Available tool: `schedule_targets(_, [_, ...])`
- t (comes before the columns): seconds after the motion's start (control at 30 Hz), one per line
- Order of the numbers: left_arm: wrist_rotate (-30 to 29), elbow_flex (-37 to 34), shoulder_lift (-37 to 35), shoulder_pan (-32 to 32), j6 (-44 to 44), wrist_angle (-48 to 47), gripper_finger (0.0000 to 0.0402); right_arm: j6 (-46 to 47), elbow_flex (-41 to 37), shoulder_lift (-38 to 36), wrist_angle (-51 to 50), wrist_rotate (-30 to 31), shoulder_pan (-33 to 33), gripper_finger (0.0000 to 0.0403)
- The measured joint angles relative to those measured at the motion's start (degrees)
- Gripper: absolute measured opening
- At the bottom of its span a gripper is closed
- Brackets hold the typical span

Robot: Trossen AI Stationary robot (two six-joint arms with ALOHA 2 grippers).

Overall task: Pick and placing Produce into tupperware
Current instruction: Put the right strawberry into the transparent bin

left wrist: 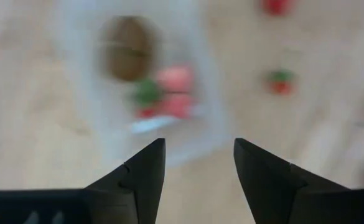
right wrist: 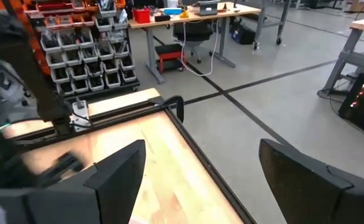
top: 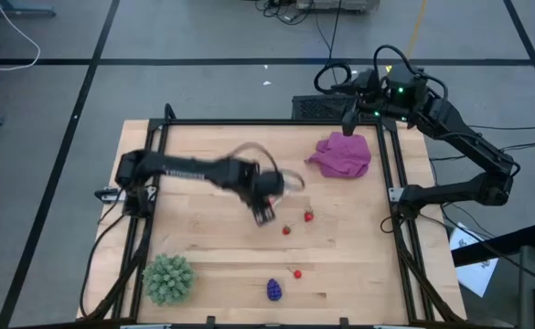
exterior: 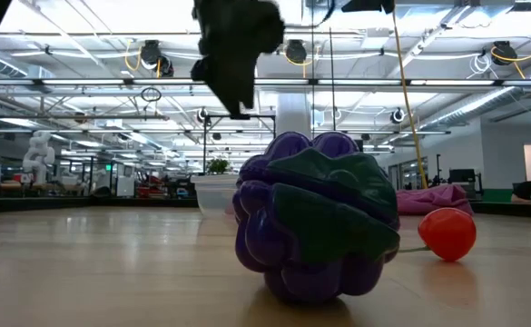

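The clear tupperware [left wrist: 107, 118] stands on the table and holds a brown oval [left wrist: 127, 48] and red and pink pieces [left wrist: 172, 90]. In the high view the left arm hides most of the tupperware [top: 293, 180]. My left gripper [left wrist: 199, 146] hangs open just above its near side [top: 265, 216], with nothing between the fingers. Loose on the wood lie red berries [top: 309, 216] [top: 286, 229] [top: 296, 272] and the purple grape bunch [top: 274, 290], which fills the low view [exterior: 315, 218]. My right gripper [top: 349, 119] waits open and raised at the far right corner.
A magenta cloth [top: 342, 153] lies at the far right of the table. A green spiky ball [top: 168, 279] sits at the near left corner. A black frame [top: 395, 192] edges the tabletop. Bare wood stretches between the loose fruits.
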Motion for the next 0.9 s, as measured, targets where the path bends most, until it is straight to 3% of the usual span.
schedule_targets(0.23, [-2.02, -0.04, 0.99, -11.33, -3.92, 3.31, 0.0198, 1.13, 0.0, 0.0, -5.26, -2.8, 3.31, 0.0304])
schedule_targets(0.4, [-7.98, -0.09, 0.72, -15.45, -8.51, -3.42, 0.0198, 1.57, -0.08, 0.0, -15.28, -6.24, 10.84, 0.0304])
schedule_targets(0.67, [-16.07, -0.09, 0.13, -15.76, -12.44, -16.76, 0.0198, 8.0, -10.66, -0.66, -12.35, -4.94, 25.08, 0.0304])
schedule_targets(0.9, [-19.41, -3.11, -5.03, -13.14, -12.74, -20.24, 0.0198, 11.77, -21.66, -0.67, -8.83, 2.09, 30.13, 0.0304])
